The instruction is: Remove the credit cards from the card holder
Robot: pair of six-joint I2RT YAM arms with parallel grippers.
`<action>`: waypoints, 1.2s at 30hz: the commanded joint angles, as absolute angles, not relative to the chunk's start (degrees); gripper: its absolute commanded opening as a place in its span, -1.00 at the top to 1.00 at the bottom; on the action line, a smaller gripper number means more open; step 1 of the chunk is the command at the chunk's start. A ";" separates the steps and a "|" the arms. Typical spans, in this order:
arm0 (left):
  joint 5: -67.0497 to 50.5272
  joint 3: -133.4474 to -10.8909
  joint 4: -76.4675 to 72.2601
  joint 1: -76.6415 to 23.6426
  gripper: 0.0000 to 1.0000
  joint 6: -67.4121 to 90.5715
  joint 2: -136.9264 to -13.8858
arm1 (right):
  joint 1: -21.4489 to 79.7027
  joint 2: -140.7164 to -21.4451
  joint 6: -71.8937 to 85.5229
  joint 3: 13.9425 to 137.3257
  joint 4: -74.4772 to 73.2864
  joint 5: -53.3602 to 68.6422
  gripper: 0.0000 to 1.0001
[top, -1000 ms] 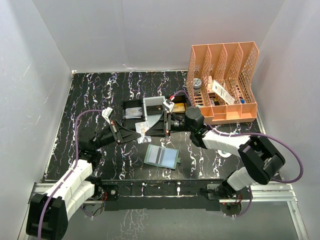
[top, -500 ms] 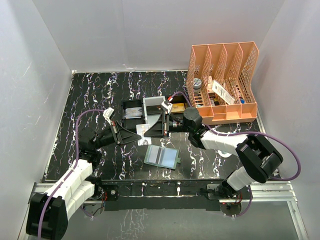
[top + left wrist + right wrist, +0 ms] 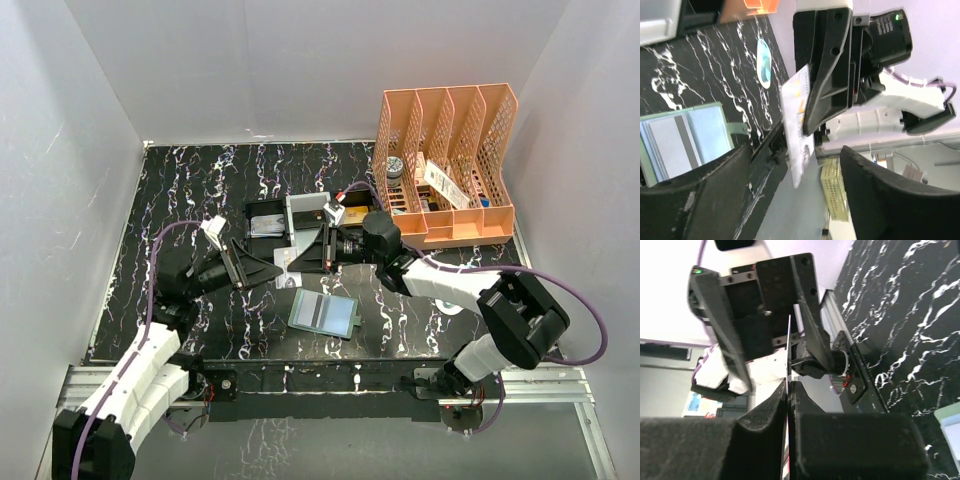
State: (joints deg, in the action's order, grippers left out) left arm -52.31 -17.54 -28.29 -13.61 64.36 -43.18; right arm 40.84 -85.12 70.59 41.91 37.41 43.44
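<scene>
The card holder (image 3: 323,313) lies open on the black marbled table, just in front of both grippers; in the left wrist view the card holder (image 3: 715,125) shows a pale card with a grey stripe (image 3: 675,147) in its pocket. A white credit card (image 3: 287,268) hangs in the air between the two grippers. My right gripper (image 3: 305,257) is shut on that card (image 3: 797,127), seen edge-on as a thin card (image 3: 789,340) pinched in my right gripper (image 3: 788,386). My left gripper (image 3: 795,165) stands open around the card's free end, its fingers apart from it.
A black tray (image 3: 266,218) and a white tray (image 3: 305,212) sit behind the grippers. An orange file organizer (image 3: 450,165) with small items stands at the back right. A small white disc (image 3: 450,305) lies under the right arm.
The left gripper has opened and let go of the white card. The right gripper has closed on it and now holds it alone.
</scene>
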 commanded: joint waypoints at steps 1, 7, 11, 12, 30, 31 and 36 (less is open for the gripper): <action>-40.78 -27.25 -0.59 -13.41 -0.65 46.84 -38.18 | 40.91 -81.01 59.85 48.09 22.73 36.93 1.00; -19.53 -35.73 22.62 -13.37 -0.97 33.54 -33.40 | 40.86 -79.13 49.54 53.39 7.66 28.47 1.00; -11.16 -38.30 28.40 -13.38 -0.97 28.77 -33.77 | 40.91 -79.59 42.19 57.52 1.06 24.22 1.00; -11.40 -38.65 28.06 -13.44 -0.97 27.85 -34.55 | 41.01 -79.86 40.67 58.61 -0.20 23.00 1.00; 7.24 -40.69 26.53 -8.45 -0.97 24.17 -40.93 | 55.08 -90.98 -5.83 73.88 -2.70 -8.98 1.00; 6.56 -40.98 26.68 -7.43 -0.97 24.09 -41.73 | 55.09 -92.23 -7.43 74.81 -2.27 -9.71 1.00; 1.94 -40.93 25.67 -1.64 -0.97 23.91 -43.93 | 55.09 -100.22 -13.91 80.77 -1.12 -10.39 1.00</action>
